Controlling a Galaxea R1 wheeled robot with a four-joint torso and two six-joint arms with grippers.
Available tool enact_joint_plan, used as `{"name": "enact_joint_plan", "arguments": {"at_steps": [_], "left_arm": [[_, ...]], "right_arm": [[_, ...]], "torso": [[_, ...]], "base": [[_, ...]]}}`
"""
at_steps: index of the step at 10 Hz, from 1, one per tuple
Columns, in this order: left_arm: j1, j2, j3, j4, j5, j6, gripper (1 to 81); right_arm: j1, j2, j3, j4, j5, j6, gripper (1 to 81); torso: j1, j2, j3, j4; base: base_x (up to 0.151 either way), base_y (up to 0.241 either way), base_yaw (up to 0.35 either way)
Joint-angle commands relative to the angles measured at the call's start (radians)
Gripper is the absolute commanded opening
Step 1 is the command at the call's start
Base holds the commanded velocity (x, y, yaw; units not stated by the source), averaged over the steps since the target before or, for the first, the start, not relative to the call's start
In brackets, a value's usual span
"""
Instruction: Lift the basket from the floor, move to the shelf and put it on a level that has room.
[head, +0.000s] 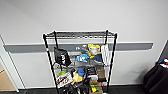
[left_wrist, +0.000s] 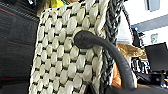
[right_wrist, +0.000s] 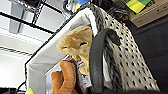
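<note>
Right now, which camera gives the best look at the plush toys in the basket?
The right wrist view: it looks into the basket, showing the tan plush and orange-brown plush against the pale lining. The left wrist view shows mostly the basket's woven side. The head view shows the shelf.

Each wrist sits close against one end; neither tool's fingers can be made out.
</note>
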Motion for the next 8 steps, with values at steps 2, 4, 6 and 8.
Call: {"name": "enact_joint_plan", "arguments": {"at_steps": [2, 4, 6, 8], "left_arm": [[-0.095, -0.027, 0.131, 0.032, 0.022, 0.029, 1.0], [-0.043, -0.062, 0.177, 0.073, -0.046, 0.03, 1.0], [-0.003, -0.078, 0.188, 0.102, -0.065, 0.03, 1.0], [0.019, -0.078, 0.193, 0.119, -0.09, 0.03, 1.0]], "right_arm": [[0.099, -0.047, 0.125, 0.015, -0.01, 0.016, 1.0], [0.073, -0.086, 0.171, 0.012, 0.026, 0.014, 1.0], [0.049, -0.096, 0.185, 0.012, 0.03, 0.014, 1.0], [0.029, -0.109, 0.206, 0.012, 0.05, 0.014, 1.0]], "torso": [[0.0, 0.0, 0.0, 0.0], [0.0, 0.0, 0.0, 0.0], [0.0, 0.0, 0.0, 0.0], [0.0, 0.0, 0.0, 0.0]], "base": [[0.096, 0.0, 0.0], [0.092, 0.0, 0.0], [0.092, 0.0, 0.0], [0.092, 0.0, 0.0]]}}
